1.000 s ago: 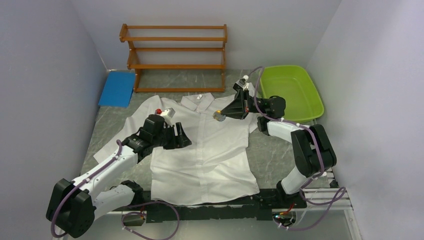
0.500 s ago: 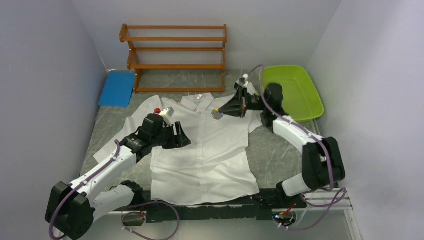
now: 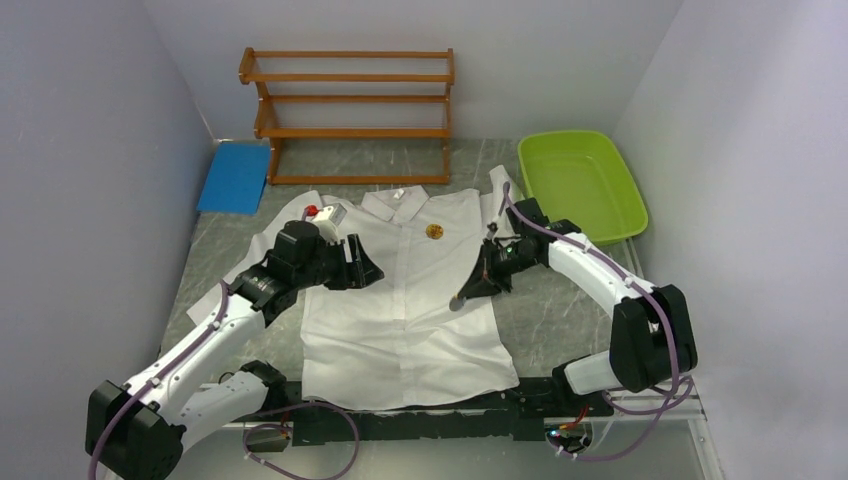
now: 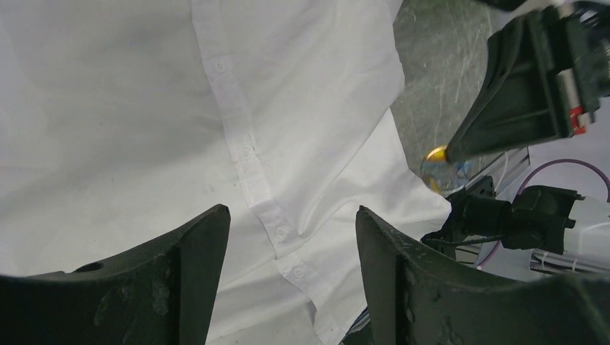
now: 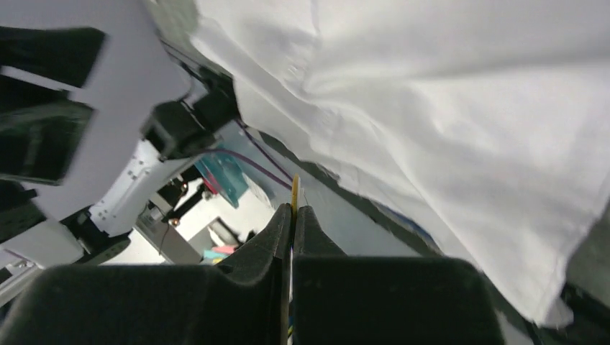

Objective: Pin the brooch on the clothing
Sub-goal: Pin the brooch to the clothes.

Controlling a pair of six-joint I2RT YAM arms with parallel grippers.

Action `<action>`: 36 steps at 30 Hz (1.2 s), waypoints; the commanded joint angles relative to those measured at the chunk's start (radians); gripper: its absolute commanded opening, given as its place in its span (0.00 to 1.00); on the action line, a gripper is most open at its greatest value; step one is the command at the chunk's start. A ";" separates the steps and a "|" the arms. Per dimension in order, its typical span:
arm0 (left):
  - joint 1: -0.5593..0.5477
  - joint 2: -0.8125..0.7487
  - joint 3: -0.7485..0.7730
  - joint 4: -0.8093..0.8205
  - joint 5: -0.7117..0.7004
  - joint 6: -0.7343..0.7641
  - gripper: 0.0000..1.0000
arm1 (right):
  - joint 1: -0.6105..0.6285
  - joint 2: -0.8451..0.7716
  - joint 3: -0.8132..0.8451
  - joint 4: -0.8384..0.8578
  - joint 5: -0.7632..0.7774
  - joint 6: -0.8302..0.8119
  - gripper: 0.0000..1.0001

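**A:** What's on the table (image 3: 540,330) now?

**B:** The white shirt (image 3: 400,320), spread flat with its front up. The left end effector (image 3: 360,262) hovers over the chest with its jaws wide apart and holds nothing. Fabric and the button strip lie directly below it.

**A:** And the other arm?

**B:** That's what changed. A second ago the right end effector (image 3: 466,292) had its tip at the upper chest, close under the collar. It has since swung back toward its own base and now hangs over the shirt's side edge. Its jaws are pressed together on a thin gold-edged piece (image 4: 436,154) with a shiny round part beneath it.

**A:** So where is the brooch?

**B:** A small gold disc (image 3: 434,231) now shows on the shirt where that tip was. It is ahead of the right end effector and to its left, well apart from it, and off to the right of the left one. I take it for the brooch, or its face.

**A:** Pinned, then?

**B:** Can't tell. It rests on the cloth, but any fastening is too small to see. The right end effector came away with its grip unchanged, so I'd judge its piece may be a backing and the fixing unfinished.
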 commanded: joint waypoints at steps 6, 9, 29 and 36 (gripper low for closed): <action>-0.004 -0.025 0.021 0.029 0.054 0.012 0.69 | -0.031 0.045 -0.059 -0.241 -0.077 -0.160 0.00; -0.004 -0.034 0.016 0.028 0.059 0.008 0.68 | -0.042 0.081 -0.032 -0.260 -0.086 -0.176 0.00; -0.004 0.024 0.000 0.143 0.159 -0.001 0.69 | -0.015 0.248 0.280 -0.050 -0.172 -0.328 0.00; -0.004 0.095 -0.044 0.402 0.280 -0.183 0.69 | 0.034 0.234 0.352 0.060 -0.224 -0.247 0.00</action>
